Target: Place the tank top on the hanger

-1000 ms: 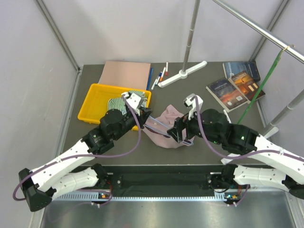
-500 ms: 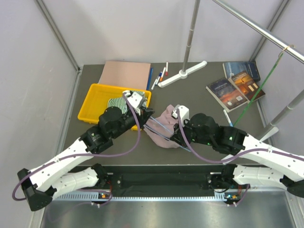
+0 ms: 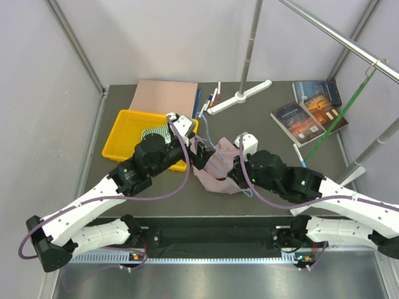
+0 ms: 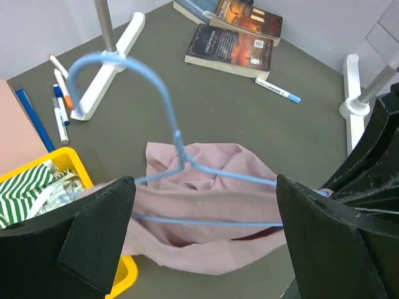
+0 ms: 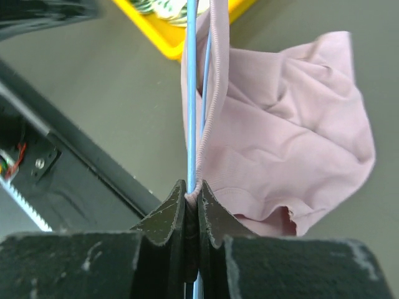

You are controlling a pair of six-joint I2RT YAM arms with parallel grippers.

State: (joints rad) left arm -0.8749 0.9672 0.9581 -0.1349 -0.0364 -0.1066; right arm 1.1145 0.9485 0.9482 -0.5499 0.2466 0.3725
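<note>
**A:** How far along is it?

**B:** Partway, I'd judge. The right gripper (image 5: 192, 187) is pinched tight on the hanger (image 5: 191, 75) wire, with a ribbed edge of the top (image 5: 280, 124) caught in the same pinch. The wire runs straight out from its tips, and the rest of the cloth hangs bunched to one side of them.

**A:** And the left gripper (image 4: 204, 185)?

**B:** It's spread wide and grips nothing that I can see. The hanger's triangle spans the gap between its fingers, with the hook beyond them. The top is draped round the lower wire.

**A:** What's left?

**B:** No strap shows over either shoulder of the hanger, and the cloth is crumpled. It probably needs spreading and seating on both shoulders. I can't tell whether the wire passes inside the garment.
</note>
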